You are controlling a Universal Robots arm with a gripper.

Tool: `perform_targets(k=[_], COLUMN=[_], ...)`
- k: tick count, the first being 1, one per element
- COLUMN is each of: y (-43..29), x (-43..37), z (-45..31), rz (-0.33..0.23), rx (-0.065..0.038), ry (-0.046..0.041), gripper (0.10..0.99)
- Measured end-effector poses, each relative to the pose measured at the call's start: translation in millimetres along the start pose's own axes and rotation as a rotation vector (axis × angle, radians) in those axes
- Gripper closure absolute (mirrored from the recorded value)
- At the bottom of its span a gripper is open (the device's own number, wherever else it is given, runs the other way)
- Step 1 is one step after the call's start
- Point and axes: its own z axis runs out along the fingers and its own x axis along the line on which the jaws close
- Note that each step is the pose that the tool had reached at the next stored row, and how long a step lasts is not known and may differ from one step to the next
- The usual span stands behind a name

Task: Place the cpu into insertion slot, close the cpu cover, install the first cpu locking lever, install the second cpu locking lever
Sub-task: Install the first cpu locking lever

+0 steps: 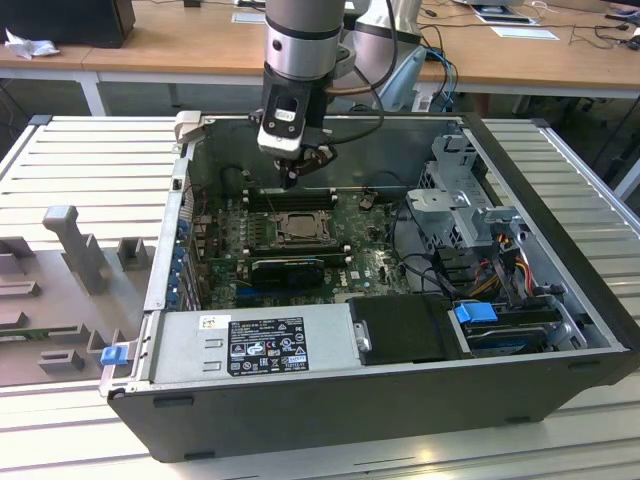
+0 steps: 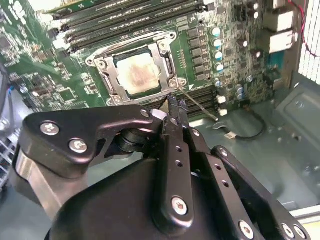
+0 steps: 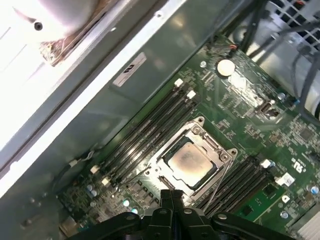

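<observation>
The black body of the pincer (image 2: 175,102) blocks the near part of the board in both wrist views. Its two fingers are pressed flat together down to the tips, with nothing held between them. The tips hang just beside one corner of the insertion slot (image 2: 98,63); whether they touch anything there cannot be judged. From that corner a thin wire lever (image 2: 197,104) runs slantwise over a nearby bank of memory slots (image 2: 215,100), and its far end is hard to make out.

In the exterior view the grey power supply (image 1: 250,345) lies nearest, along the front wall of the open case (image 1: 400,410). Behind it comes a long black card (image 1: 290,268), then the socket. The arm (image 1: 300,40) comes down from above and covers part of the far case wall. A metal drive cage (image 1: 465,200) with cables stands to the exterior view's right. The case rests on a ribbed metal desk (image 1: 90,160), with a grey fixture (image 1: 75,245) to the exterior view's left and a wooden desk (image 1: 200,50) beyond.

The cpu (image 2: 139,75) sits flat in the insertion slot. It is square, and its pale silvery-beige top has a faint brownish smudge at the middle. The cpu cover (image 2: 167,65), a thin silvery frame, lies down around it, and the chip shows through the window.
</observation>
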Motion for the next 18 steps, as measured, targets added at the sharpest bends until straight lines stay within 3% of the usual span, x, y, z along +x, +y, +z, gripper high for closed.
perform_targets(k=[3,8,11,18], y=[0.0,0.0,0.0,0.0], x=[0.0,-0.1,-0.1,-0.1], z=[0.1,0.9,0.9,0.9], rz=[-0.057,-0.125,-0.201,-0.315], rx=[0.004,-0.013,-0.007,0.002], ry=[-0.0004,-0.024,-0.0213,-0.017], gripper=[0.98,0.98,0.98,0.98])
